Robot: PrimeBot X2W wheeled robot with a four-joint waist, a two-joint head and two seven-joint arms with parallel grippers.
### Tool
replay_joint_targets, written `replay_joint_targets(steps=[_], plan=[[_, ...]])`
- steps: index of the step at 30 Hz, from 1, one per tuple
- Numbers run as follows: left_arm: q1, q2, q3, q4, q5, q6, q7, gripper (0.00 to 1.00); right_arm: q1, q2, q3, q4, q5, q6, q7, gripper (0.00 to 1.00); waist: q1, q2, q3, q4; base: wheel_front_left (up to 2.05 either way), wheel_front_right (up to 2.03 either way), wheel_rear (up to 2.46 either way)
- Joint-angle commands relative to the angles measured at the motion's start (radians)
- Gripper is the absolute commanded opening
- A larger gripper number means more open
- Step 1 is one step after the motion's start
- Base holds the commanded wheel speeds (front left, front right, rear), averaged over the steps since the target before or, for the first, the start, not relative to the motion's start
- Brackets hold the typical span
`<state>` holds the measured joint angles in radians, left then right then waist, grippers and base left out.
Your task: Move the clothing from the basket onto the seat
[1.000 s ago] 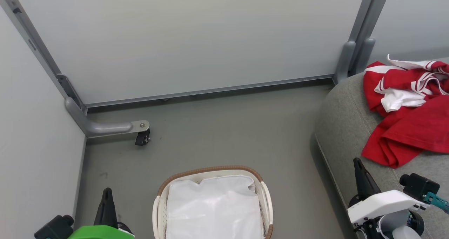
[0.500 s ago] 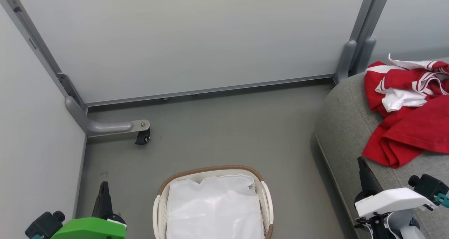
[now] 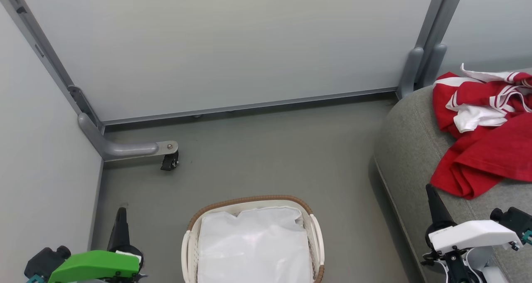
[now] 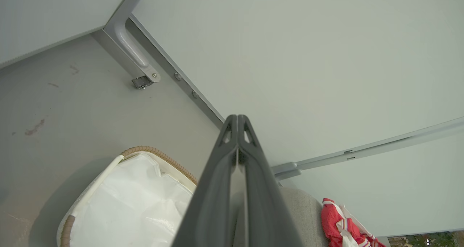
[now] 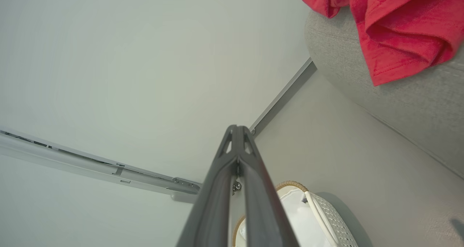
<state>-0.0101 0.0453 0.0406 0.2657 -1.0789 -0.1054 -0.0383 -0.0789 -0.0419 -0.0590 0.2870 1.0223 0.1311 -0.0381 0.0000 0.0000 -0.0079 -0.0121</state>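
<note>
Seen from the robot's head, the clothing (image 3: 484, 150) is a crumpled heap of bright red fabric lying on the seat (image 3: 409, 150) at the right edge of the scene. The red cloth is deeply folded. Thin white stripes run in pairs across its upper part, and a plain white panel is bunched in the middle of the heap. The lower part is a broad plain red fold whose hem ends in soft rounded pleats near the seat's curved front edge. The seat is a large grey upholstered cushion with rounded corners and a stitched seam along its side. The basket (image 3: 249, 201) stands on the grey floor (image 3: 266, 158) at the bottom centre, well apart from the clothing. It is oval, white and perforated, with a brown woven rim, and a white cloth liner (image 3: 253, 249) shows inside it. The left claw (image 3: 121, 212) is clenched, its two dark fingers pressed together, grasping nothing, and it hangs over the floor to the left of the basket. The right claw (image 3: 429, 190) is likewise clenched and grasps nothing. It sits over the seat just below the red hem, not touching it. Pale partition panels (image 3: 232, 46) close off the space behind.
</note>
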Motion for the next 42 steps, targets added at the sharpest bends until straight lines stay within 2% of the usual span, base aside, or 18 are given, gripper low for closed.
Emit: replay_joint_targets(steps=[1, 42], plan=[[-0.027, 0.005, 0.009, -0.011, -0.028, -0.004, 0.006, 0.00, -0.025, -0.007, -0.006, -0.015, 0.029, 0.000, 0.006, 0.00, 0.0000, 0.0000, 0.000, 0.000, 0.00, 0.00, 0.00], [-0.082, 0.007, 0.054, -0.020, -0.370, -0.020, 0.107, 0.00, -0.032, -0.010, -0.041, -0.036, 0.409, 0.000, 0.107, 0.00, 0.0000, 0.0000, 0.007, 0.007, 0.00, 0.00, 0.00]])
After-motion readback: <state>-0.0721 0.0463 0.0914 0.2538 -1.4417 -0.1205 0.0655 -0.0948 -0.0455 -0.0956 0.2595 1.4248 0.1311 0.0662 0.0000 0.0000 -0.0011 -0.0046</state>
